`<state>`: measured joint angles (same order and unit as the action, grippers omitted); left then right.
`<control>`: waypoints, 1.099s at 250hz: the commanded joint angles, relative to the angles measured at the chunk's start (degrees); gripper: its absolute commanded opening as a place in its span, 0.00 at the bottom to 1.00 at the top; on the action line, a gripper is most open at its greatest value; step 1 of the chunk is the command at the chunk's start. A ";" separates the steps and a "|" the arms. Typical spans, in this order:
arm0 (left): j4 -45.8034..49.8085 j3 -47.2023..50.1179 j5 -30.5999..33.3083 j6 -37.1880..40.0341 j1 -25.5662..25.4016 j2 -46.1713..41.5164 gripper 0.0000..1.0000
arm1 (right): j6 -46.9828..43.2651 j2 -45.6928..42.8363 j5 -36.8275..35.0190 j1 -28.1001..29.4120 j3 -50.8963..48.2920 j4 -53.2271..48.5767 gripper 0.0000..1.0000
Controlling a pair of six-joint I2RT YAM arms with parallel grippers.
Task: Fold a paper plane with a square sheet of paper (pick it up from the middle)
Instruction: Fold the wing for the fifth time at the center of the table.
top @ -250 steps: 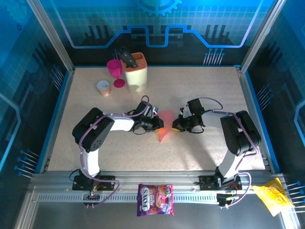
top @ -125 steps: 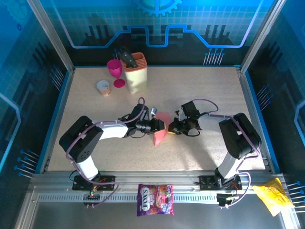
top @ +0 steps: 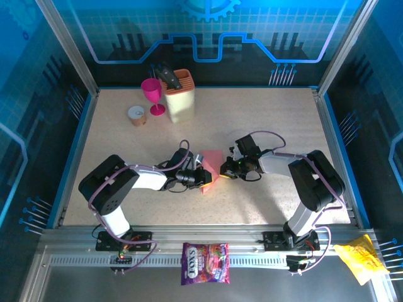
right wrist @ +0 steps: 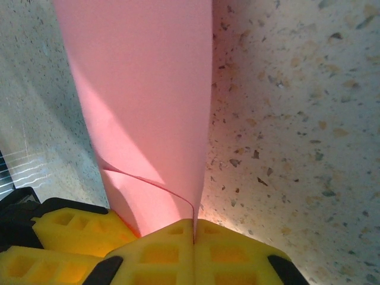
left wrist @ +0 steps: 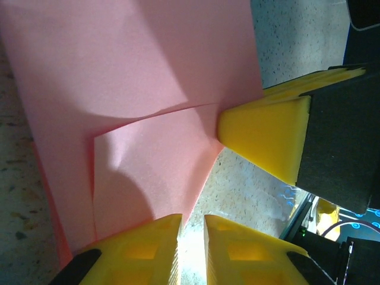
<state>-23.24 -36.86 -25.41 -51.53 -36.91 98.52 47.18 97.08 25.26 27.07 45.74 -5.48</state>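
On speckled tabletop, right end effector pinches creased pink paper; left end effector barely parted.

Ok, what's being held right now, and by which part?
The right gripper pinches the pink paper by one side edge. The left gripper sits at a corner, fingers slightly apart; its grip cannot be told.

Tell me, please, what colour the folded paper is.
Plain pink-red paper; best in right wrist view.

I see a beige knife block beside a pink goblet on the table, a purple candy bag on the rail.
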 commanded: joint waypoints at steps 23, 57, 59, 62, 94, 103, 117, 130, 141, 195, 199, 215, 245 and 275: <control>-2.62 0.74 0.32 1.48 2.88 2.21 0.18 | 0.61 0.66 -0.38 0.97 1.42 0.35 0.22; -2.24 0.10 -1.31 3.09 4.24 4.20 0.17 | 0.55 2.01 -0.04 1.06 2.35 0.56 0.22; -2.24 0.05 -1.37 3.27 4.35 4.35 0.17 | 0.55 2.05 -0.05 1.06 2.45 0.62 0.22; -2.24 0.11 -1.60 3.35 4.43 4.46 0.17 | 0.49 2.23 0.00 0.95 2.54 0.54 0.22; -1.76 -0.02 -2.61 4.50 5.57 5.58 0.16 | 0.20 3.54 0.27 1.01 3.54 0.60 0.23; -1.87 0.12 -2.90 4.63 5.85 5.63 0.16 | 0.00 3.94 0.27 1.06 3.82 0.64 0.23; -2.12 0.29 -3.43 4.72 6.21 5.52 0.16 | -0.05 4.73 0.36 0.97 4.29 0.73 0.23; -2.18 0.39 -3.88 4.90 6.36 5.15 0.16 | -0.16 5.39 0.48 0.88 4.44 0.76 0.23; -1.69 0.07 -4.14 5.34 6.40 4.78 0.16 | -0.29 5.82 0.53 0.71 4.43 1.11 0.24; 0.78 -1.28 -6.32 7.01 6.93 3.71 0.17 | -1.41 6.98 1.84 -0.57 6.51 2.59 0.20; 0.90 -1.38 -6.33 7.03 6.98 3.62 0.17 | -1.32 7.05 2.01 -0.66 6.56 2.77 0.19; 1.09 -1.65 -6.58 7.01 7.18 2.98 0.21 | -0.90 7.03 2.44 -0.96 6.30 3.47 0.10; 0.98 -1.46 -5.74 6.57 8.22 -0.24 0.38 | 0.20 5.95 1.79 -0.82 5.13 4.18 0.00; 4.95 -1.31 -1.23 7.89 8.19 -5.53 0.53 | 1.34 3.82 -0.24 -0.07 4.01 2.92 0.00</control>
<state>-23.03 -37.80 -30.22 -45.89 -29.26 98.63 47.22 103.15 26.41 26.65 51.11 -2.02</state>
